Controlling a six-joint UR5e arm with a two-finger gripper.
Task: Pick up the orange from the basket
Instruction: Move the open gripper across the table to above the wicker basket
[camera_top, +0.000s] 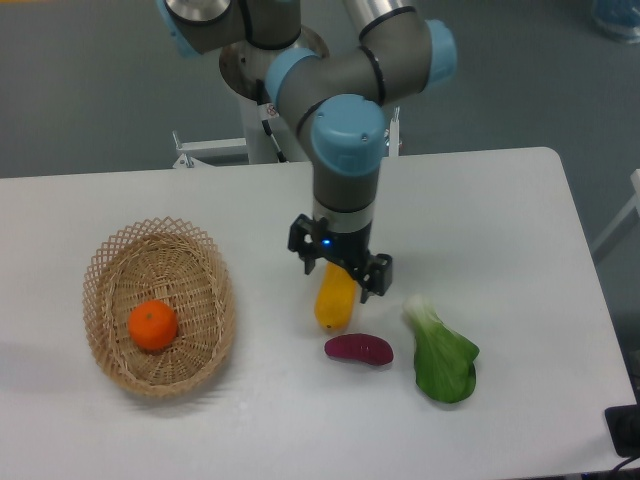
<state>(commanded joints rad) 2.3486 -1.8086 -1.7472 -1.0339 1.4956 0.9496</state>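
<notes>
Left of the gripper (340, 273), well apart, the orange (153, 326) sat inside the basket (113, 246). Fingers were spread and empty above a yellow fruit (334, 297); reaching the orange likely required travel leftward.

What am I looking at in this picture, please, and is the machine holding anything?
It is a robot arm bolted behind a white table, photographed by one fixed camera looking down from the front. Its gripper, a two-fingered claw, hangs open and empty above a yellow fruit. On the table's left side an orange lies in a wicker basket. A purple sweet potato and a leafy green vegetable lie to the right.
</notes>
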